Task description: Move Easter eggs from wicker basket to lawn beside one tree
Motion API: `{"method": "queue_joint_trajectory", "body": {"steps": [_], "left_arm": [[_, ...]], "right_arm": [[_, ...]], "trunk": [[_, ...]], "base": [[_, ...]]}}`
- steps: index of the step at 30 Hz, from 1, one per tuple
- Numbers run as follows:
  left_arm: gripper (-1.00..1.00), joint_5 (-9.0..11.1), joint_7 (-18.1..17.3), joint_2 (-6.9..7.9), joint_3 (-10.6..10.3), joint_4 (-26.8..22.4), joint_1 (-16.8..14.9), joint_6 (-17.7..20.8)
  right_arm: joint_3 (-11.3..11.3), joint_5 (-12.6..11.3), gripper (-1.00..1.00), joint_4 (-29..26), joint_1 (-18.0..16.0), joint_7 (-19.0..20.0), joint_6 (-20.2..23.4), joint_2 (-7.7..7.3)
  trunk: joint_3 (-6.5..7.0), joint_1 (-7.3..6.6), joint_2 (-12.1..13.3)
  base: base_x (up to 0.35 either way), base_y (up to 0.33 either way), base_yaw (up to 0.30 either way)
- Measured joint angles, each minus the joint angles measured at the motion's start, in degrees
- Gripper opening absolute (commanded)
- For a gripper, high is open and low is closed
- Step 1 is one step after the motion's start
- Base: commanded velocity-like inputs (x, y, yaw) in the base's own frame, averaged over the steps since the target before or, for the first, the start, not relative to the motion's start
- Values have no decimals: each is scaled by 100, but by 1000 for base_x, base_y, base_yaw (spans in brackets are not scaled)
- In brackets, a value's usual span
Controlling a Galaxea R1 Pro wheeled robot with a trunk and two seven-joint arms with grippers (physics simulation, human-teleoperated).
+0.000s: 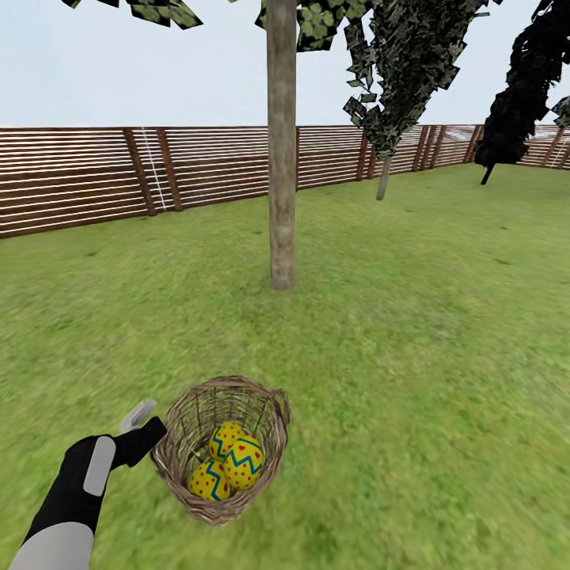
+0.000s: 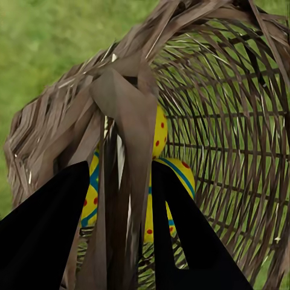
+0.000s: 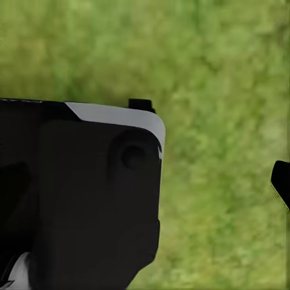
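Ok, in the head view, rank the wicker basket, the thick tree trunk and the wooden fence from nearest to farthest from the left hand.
1. The wicker basket, right at the left hand; the left wrist view shows its fingers either side of the rim.
2. The thick tree trunk, ahead on the lawn, beyond the basket.
3. The wooden fence, behind the trunk, along the garden's far edge.

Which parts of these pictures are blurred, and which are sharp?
Head view: the lawn is smeared near the bottom edge, the tree trunk is sharper. Left wrist view: the wicker basket weave is crisp, grass behind soft. Right wrist view: grass wholly blurred.
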Motion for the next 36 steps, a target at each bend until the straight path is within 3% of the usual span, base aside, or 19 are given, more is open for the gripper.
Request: {"method": "queue_joint_trajectory", "body": {"steps": [36], "left_arm": [[-100,-36,1,8,3,0,1,4]], "right_arm": [[-8,-50,100,-23,-1,-2,-7,9]], "trunk": [[35,1,1]], "base": [[187,0,-21]]}}
